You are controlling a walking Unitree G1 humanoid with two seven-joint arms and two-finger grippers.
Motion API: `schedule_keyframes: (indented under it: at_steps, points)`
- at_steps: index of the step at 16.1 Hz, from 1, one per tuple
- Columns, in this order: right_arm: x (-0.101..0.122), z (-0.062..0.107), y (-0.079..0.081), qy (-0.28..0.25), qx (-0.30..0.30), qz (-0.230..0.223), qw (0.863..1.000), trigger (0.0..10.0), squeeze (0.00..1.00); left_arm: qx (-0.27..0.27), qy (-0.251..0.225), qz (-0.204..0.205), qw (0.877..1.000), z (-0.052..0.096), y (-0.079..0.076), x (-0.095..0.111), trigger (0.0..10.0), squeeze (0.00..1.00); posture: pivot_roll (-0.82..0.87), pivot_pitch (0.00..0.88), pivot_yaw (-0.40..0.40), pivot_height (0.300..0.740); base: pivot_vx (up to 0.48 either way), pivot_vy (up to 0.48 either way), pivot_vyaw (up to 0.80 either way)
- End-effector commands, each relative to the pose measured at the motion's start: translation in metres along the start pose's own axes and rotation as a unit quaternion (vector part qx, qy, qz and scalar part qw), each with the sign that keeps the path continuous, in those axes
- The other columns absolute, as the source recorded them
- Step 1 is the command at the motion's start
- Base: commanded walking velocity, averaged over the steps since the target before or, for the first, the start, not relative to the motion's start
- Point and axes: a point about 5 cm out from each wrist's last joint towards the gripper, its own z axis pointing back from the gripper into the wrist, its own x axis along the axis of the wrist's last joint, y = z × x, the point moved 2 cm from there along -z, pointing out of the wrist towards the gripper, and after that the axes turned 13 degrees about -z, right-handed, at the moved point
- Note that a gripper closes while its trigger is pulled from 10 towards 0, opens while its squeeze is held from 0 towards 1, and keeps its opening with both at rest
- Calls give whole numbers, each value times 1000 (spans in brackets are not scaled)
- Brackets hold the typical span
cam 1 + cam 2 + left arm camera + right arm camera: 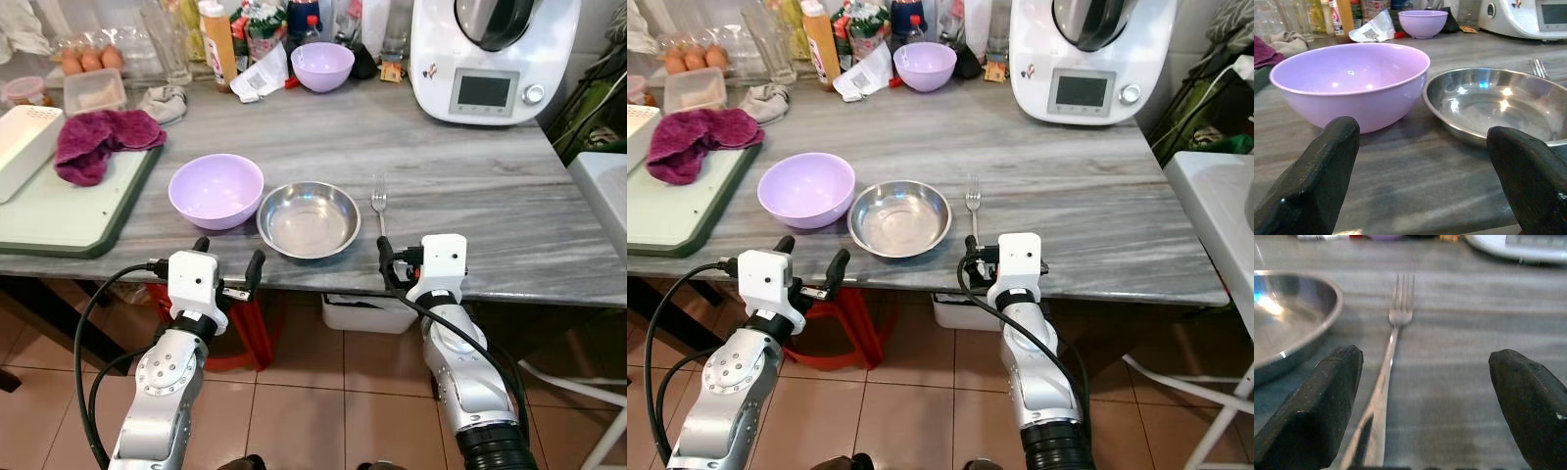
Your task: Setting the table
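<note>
Grey marbled counter, seen from the near edge.

Near edge, from the robot's left: lilac bowl, steel bowl just beside it with rims almost touching, then a fork just right of the steel bowl. The fork lies flat, tines pointing away from the robot, handle toward the counter edge.

Left gripper sits at the counter edge, in front of the lilac bowl. Jaws released, spread wide, nothing between them. The left wrist view looks across the counter top, with the lilac bowl and steel bowl beyond the fingers.

Right gripper is at the counter edge, directly at the fork's handle end. Jaws released and apart. In the right wrist view the fork runs between the fingers, closer to one of them, not pinched.

Far side: a second lilac bowl among bottles, and a white kitchen machine toward the right. On the left, a green board carries a purple cloth and a white tray. Eggs sit in a clear box at the back left.
</note>
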Motion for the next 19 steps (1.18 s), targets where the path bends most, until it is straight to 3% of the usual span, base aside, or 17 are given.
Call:
schedule_keyframes:
  at_steps: [1, 2, 3, 4, 10, 16, 19]
  points:
    - [11, 1, 3, -25, 7, 10, 1000, 10000, 1000, 5, 5, -4, 1000, -1, 1, -3, 10000, 0, -96, 62, 8, 740, 0, 0, 0]
    - [14, 1, 2, -31, 5, 8, 999, 10000, 757, 7, 3, -9, 1000, -1, 1, -3, 10000, 0, -103, 55, 10, 740, 0, 0, 0]
    - [18, 1, 0, -38, 5, 10, 999, 10000, 275, 16, 2, -6, 1000, -2, 2, -5, 10000, 0, -106, 44, 13, 740, 0, 0, 0]
    - [27, 5, -6, -52, 4, 19, 998, 10000, 0, 39, 5, -18, 999, -3, 7, -5, 10000, 0, -106, 38, 18, 740, 0, 0, 0]
    - [38, 30, -34, -62, -31, 40, 997, 10000, 0, 70, 22, -28, 997, 7, 18, -14, 10000, 0, -116, 74, 22, 740, 0, 0, 0]
    - [39, 41, -34, -58, -31, 48, 997, 10000, 0, 80, 27, -39, 996, 9, 23, -16, 10000, 0, -136, 97, 29, 740, 0, 0, 0]
    - [36, 58, -47, -49, -57, 59, 995, 10000, 0, 91, 47, -47, 994, 22, 30, -25, 10000, 0, -139, 114, 31, 740, 0, 0, 0]
